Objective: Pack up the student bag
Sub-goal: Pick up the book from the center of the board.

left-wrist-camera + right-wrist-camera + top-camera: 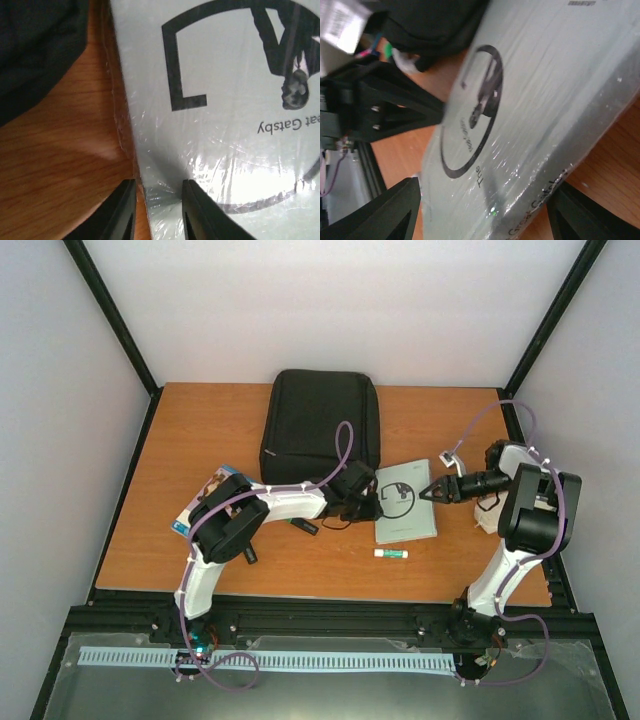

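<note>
The student bag [320, 425] lies flat at 12 o'clock on the table [150, 540], its far end close to the back edge, with bare wood open on both flanks. Just off its 5 o'clock corner lies a pale grey-green book [405, 515], with a strip of wood between the two. The left gripper [376, 506] meets the book's 9 o'clock edge. Its black fingers stand a narrow gap apart and straddle that edge, one over wood and one over the cover; I cannot tell whether they pinch it. The right gripper [429, 491] is at the book's 3 o'clock edge, jaws spread wide with the edge between them. A small white stick [391, 554] lies apart at the book's 6 o'clock. A colourful booklet [197, 508] sits at 9 o'clock near the table's left edge. The bag is a matt black fabric rounded rectangle. The book is a flat slab in glossy, wrinkled clear wrap, printed with a black ring. The table is warm wood grain.
</note>
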